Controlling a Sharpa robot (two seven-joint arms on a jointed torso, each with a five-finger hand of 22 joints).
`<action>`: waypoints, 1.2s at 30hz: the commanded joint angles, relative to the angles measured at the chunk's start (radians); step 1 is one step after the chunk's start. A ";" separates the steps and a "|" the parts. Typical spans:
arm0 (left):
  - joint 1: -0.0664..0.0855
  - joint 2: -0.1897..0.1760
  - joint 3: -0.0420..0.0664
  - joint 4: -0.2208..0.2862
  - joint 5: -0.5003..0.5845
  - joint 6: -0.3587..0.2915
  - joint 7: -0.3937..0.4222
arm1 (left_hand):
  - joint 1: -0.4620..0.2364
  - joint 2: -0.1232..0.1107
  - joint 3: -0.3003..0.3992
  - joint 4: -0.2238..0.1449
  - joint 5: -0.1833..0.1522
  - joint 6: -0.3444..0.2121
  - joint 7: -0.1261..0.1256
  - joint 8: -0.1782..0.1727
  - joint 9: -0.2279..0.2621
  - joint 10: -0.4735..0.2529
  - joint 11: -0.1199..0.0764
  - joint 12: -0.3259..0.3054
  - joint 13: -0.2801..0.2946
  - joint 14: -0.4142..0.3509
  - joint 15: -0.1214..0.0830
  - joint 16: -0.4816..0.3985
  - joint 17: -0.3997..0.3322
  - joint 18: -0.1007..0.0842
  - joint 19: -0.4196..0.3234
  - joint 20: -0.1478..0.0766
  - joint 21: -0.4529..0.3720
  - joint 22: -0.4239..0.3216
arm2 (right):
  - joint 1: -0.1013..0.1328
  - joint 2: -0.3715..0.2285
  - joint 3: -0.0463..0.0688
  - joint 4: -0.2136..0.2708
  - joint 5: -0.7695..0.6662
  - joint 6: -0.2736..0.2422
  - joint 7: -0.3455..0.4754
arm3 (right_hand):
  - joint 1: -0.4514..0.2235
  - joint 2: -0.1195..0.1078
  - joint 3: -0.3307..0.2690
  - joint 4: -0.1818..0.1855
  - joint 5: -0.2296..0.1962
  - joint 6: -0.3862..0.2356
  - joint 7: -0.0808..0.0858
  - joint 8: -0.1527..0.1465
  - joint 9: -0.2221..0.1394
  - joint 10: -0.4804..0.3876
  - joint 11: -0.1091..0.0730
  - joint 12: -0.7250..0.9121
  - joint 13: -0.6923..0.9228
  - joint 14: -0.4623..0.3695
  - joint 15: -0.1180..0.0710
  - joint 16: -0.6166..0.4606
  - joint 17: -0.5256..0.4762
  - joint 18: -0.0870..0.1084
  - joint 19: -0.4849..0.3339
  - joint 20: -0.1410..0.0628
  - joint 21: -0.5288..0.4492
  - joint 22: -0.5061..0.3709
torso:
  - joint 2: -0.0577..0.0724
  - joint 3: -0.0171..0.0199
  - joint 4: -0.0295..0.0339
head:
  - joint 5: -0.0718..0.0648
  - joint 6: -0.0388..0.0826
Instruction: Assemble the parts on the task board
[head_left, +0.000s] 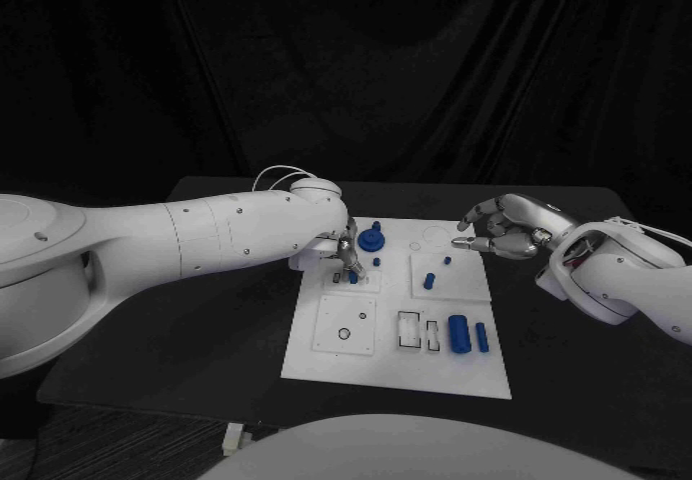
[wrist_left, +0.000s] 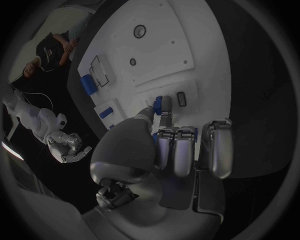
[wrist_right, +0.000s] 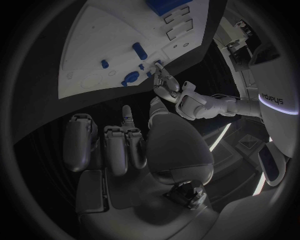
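While the left hand (head_left: 343, 250) is pinching a small blue peg (wrist_left: 158, 104) over the task board (head_left: 320, 358) at its upper-left block, the right hand (head_left: 500, 230) is hovering half-curled, holding nothing. Peg's prob. light, rigid, slick; pinching mid-shaft w/ fingertips seems best.

White task board (head_left: 325, 355) on black table (head_left: 173, 340), left hand (head_left: 342, 250) pinching a blue part (head_left: 353, 277), right hand (head_left: 505, 228) hovering beside board

White task board (head_left: 320, 350), blue parts (head_left: 459, 333), black table (head_left: 173, 350), silver left hand (head_left: 343, 250)
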 joint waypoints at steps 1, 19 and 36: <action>-0.003 0.002 0.000 0.001 0.002 0.000 0.020 | 0.017 -0.003 0.005 -0.013 0.005 0.000 -0.006 0.006 0.005 0.104 -0.008 0.004 0.262 0.106 -0.008 0.003 0.263 -0.002 0.000 -0.009 -0.005 0.091 | -0.002 -0.002 0.001 0.002 -0.001 0.005 -0.021 | 0.012 0.000 -0.007 -0.001 0.004 0.006 -0.001 0.004 -0.001 0.104 0.007 0.004 0.263 0.096 0.006 -0.003 0.235 0.015 -0.004 0.001 -0.004 0.182 | 0.000 0.0000 -0.0002 | 0.000 0.000; -0.003 -0.046 0.000 0.057 0.001 -0.115 0.026 | 0.040 -0.006 0.037 -0.039 0.017 -0.005 -0.010 0.012 0.022 0.104 -0.012 0.004 0.262 0.106 -0.012 0.003 0.263 -0.002 0.001 -0.013 -0.007 0.093 | -0.003 -0.005 0.001 0.003 -0.001 0.004 -0.026 | 0.013 0.001 -0.008 0.000 0.004 0.007 -0.002 0.004 -0.002 0.104 0.007 0.004 0.263 0.096 0.007 -0.004 0.235 0.015 -0.004 0.001 -0.004 0.181 | 0.000 0.0000 0.0002 | 0.002 0.000; -0.003 -0.142 0.000 0.192 0.000 -0.329 0.067 | 0.041 -0.020 0.073 -0.043 0.031 -0.020 -0.006 0.010 0.033 0.101 -0.010 -0.001 0.257 0.106 -0.011 0.003 0.263 -0.001 -0.001 -0.014 -0.014 0.091 | -0.014 -0.010 0.001 -0.001 -0.001 0.001 -0.027 | 0.014 0.001 -0.008 -0.001 0.005 0.008 -0.001 0.004 -0.002 0.104 0.008 0.004 0.263 0.095 0.007 -0.006 0.232 0.015 -0.006 0.001 -0.008 0.180 | -0.001 -0.0001 -0.0001 | 0.000 0.000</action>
